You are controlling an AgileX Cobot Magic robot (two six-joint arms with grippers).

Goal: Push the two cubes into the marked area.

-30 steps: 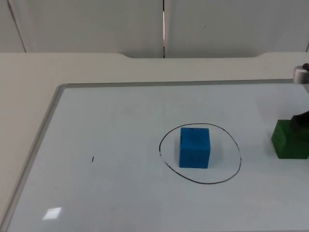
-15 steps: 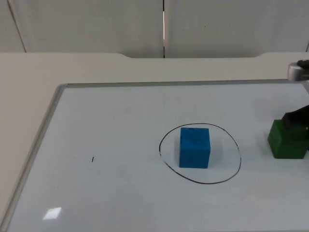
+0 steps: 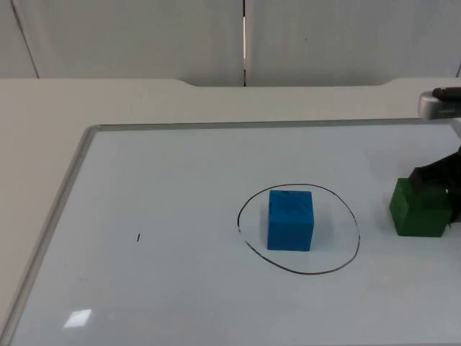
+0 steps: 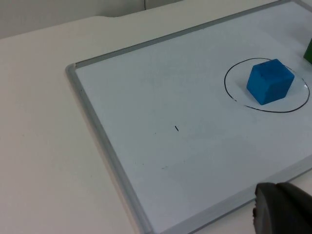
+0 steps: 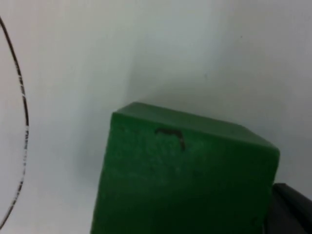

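While your right gripper (image 3: 441,189) touches the green cube (image 3: 418,209), its finger spread is unreadable. Beyond that cube, the blue cube (image 3: 291,219) sits inside the drawn ring (image 3: 358,234) on the framed whiteboard (image 3: 166,216). Your left gripper (image 4: 282,210) waits over the board's edge, state unclear.

The top view looks down and forward over the whiteboard (image 3: 166,216) toward the partition wall. The left wrist view looks slantwise across the same board from well back, sharing the blue cube (image 4: 269,81) and the drawn circle (image 4: 234,92) with the top view. The right wrist view sits close on the green cube (image 5: 185,180), just beside its fingertip (image 5: 290,209).
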